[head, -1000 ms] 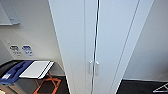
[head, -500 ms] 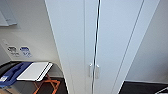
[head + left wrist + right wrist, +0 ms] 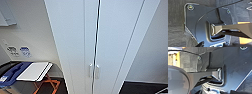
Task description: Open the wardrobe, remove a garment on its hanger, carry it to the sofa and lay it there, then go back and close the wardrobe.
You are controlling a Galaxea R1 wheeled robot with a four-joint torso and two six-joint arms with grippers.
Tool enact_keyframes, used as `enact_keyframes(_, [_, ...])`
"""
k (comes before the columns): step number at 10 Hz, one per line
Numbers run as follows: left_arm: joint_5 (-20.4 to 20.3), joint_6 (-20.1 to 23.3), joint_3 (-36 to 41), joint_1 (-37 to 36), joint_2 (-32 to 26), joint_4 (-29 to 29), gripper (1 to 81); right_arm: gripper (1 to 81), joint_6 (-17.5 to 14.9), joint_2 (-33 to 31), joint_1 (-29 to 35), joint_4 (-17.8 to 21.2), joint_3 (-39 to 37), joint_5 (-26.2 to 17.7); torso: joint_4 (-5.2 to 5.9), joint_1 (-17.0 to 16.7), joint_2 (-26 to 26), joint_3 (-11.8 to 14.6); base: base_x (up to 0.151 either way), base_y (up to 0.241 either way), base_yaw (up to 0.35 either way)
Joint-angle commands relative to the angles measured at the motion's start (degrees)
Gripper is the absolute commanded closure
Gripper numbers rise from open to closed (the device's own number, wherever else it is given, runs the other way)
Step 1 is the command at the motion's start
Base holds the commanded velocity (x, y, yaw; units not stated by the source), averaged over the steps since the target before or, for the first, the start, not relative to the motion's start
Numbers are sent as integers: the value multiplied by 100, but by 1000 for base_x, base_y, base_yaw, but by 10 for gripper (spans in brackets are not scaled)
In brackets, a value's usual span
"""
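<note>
We face the wardrobe directly in the head view; it rises from the bottom edge to the top edge and takes up the centre of the scene. We see both full-height doors shut, meeting along a thin dark seam that runs from 12 o'clock down to 6 o'clock. We locate the pair of small vertical white handles low on the doors, one on each side of the seam and just beside it, toward 6 o'clock of the view. We note a white wall at 9 o'clock of the wardrobe, carrying small wall plates with blue and white labels. We find a folding table at 8 o'clock, with a flat white top, orange crossed legs beneath it and a blue item lying at its far left. We see dark flooring at 4 o'clock. In the two wrist views we see dark carpet beneath the robot's own hardware; for the left gripper and the right gripper alike, we cannot tell whether they are open or closed.
</note>
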Motion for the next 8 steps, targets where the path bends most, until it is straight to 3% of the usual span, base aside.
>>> enact_keyframes(1, [291, 37, 849, -204, -772, 22, 10, 10, 36, -850, 396, 51, 1073, -331, 0, 0, 0, 0, 0, 0, 0])
enact_keyframes(4, [291, 11, 1994, -625, -1792, 4, 10, 10, 37, -2152, 1115, 51, 2657, -375, 0, 0, 0, 0, 0, 0, 0])
enact_keyframes(8, [37, 125, 3725, -1547, -3172, 179, 10, 10, -34, -3314, 2381, -1, 4449, -322, 0, 2, 0, -2, 0, 0, 0])
